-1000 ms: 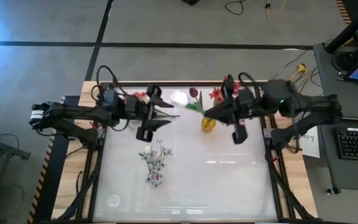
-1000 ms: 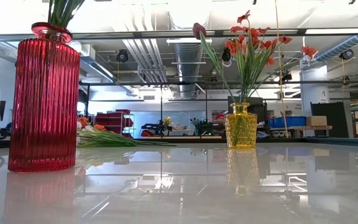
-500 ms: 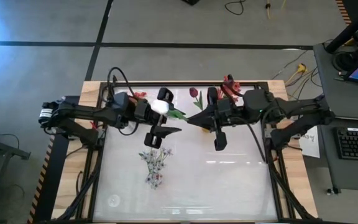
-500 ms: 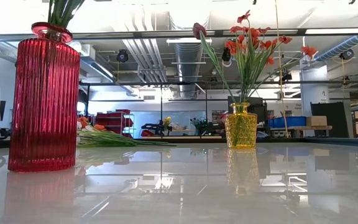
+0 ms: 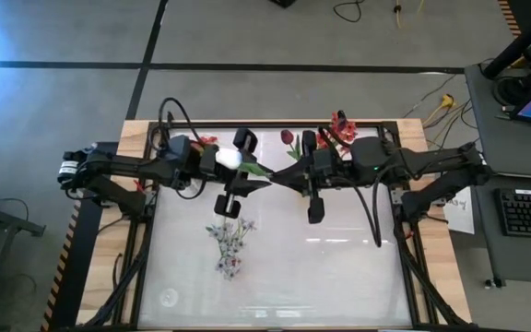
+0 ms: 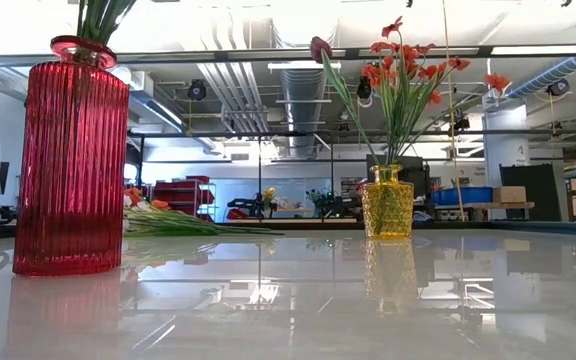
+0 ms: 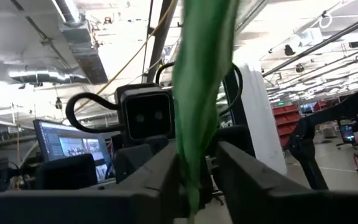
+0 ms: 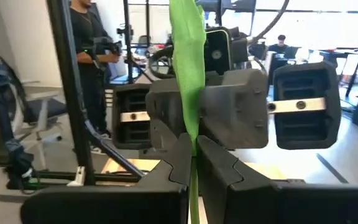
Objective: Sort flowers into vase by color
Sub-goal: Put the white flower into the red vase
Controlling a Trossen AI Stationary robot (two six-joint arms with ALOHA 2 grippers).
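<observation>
A white rose (image 5: 229, 159) on a green stem hangs high over the table's far middle, between my two grippers, which face each other. My right gripper (image 5: 291, 173) is shut on the stem. My left gripper (image 5: 258, 164) is closing around the stem nearer the blossom, which lies over its wrist. A yellow vase (image 6: 386, 200) holds orange-red blossoms (image 6: 403, 65) and a maroon tulip (image 6: 320, 47). Green stems rise from the red vase (image 6: 73, 160). A spray of whitish blossoms (image 5: 230, 242) stands in the red vase. My left gripper has the green stem and leaf (image 7: 194, 134) between its two fingers (image 7: 166, 171), coming from the table's left and tipped a little upward. The flower is clear of the table. My right gripper pinches the stem (image 8: 190, 127) between its two fingertips (image 8: 213, 155), level, from the table's right. The leafy stem runs on toward the left gripper.
Loose flowers (image 6: 173, 222) lie on the table behind the red vase. In the high view the right arm covers the yellow vase. The glossy table top (image 5: 321, 267) stretches toward the near edge. A person (image 8: 89, 43) stands in the room beyond.
My right gripper has carried the rose toward the table's left. My left gripper came a little toward the right to meet it. Then its fingers narrowed around the stem. The blossom now lies over the left gripper's wrist.
</observation>
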